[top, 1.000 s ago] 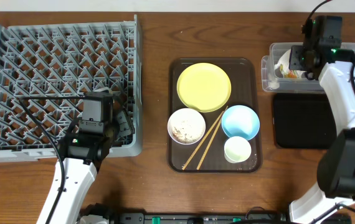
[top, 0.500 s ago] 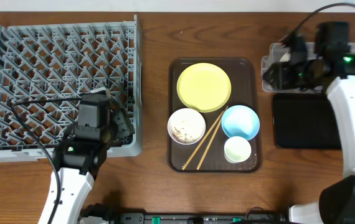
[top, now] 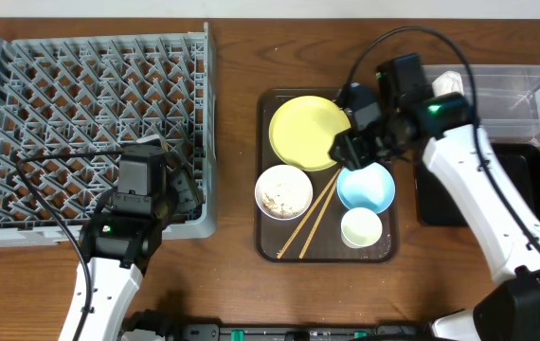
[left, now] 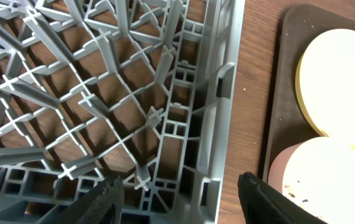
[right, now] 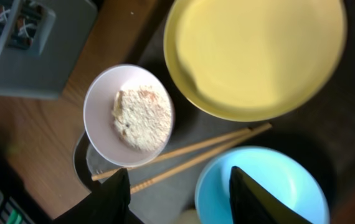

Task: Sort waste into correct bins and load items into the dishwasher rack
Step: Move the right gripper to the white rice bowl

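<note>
Two wooden chopsticks [right: 184, 151] mid brown tray [top: 266, 123]: prob light, stiff, roll-prone, so pinch both mid-length; R gripper [right: 179, 174] above tray, L gripper [left: 179, 183] left of it, both part-open, empty.

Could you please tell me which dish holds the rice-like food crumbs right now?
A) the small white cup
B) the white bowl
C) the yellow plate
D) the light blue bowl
B: the crumbs lie in a clump inside the white bowl, while the yellow plate, the light blue bowl and the small white cup look bare.
</note>
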Controlling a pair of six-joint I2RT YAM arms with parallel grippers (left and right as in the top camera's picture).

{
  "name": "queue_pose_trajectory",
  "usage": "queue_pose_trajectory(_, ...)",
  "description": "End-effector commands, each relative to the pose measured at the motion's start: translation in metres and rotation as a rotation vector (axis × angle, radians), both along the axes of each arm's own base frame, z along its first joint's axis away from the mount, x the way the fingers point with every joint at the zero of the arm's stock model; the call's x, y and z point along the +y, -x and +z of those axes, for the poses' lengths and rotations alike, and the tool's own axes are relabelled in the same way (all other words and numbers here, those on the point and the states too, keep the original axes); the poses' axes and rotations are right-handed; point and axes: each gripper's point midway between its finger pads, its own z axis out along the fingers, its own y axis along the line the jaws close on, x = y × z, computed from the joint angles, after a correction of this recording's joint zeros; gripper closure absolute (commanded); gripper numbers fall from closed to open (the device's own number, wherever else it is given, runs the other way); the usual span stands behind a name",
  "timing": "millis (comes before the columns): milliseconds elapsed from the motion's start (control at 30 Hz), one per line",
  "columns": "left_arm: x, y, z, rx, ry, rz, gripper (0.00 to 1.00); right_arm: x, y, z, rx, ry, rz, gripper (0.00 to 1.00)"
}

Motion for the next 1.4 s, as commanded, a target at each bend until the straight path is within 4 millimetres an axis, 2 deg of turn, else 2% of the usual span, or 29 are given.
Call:
queue_pose_trajectory(0,0.002,-0.002,0.004,-0.01,-0.012,-0.005,0.38,0.014,0.011,-0.018,0.043,0.008,-0.015,0.53)
queue_pose_trajectory(267,0.002,-0.001,0.004,-0.008,-0.013,-0.005,0.38,0.044,0.04,-0.056,0.055,0.011,0.077,0.54)
queue_pose_trajectory(433,0.002,-0.001,0.003,-0.005,-0.013,-0.005,0.38,0.065,0.055,-0.072,0.017,0.038,0.148,0.55)
queue_pose_trajectory(733,0.002,-0.001,0.002,0.001,-0.016,-0.004,0.38,0.109,0.077,-0.077,-0.132,0.07,0.329,0.53)
queue_pose_trajectory(900,0.027,0.006,-0.002,0.029,-0.091,0.13,0.37,0.124,0.085,-0.088,-0.142,0.084,0.37,0.55)
queue_pose_trajectory(1000,0.04,0.011,-0.003,0.039,-0.12,0.218,0.37,0.13,0.09,-0.099,-0.126,0.096,0.391,0.57)
queue_pose_trajectory(1200,0.04,0.01,-0.003,0.036,-0.115,0.223,0.37,0.129,0.094,-0.119,-0.08,0.125,0.395,0.6)
queue_pose_trajectory(1367,0.04,0.011,-0.003,0.037,-0.115,0.223,0.37,0.128,0.091,-0.125,-0.076,0.142,0.369,0.66)
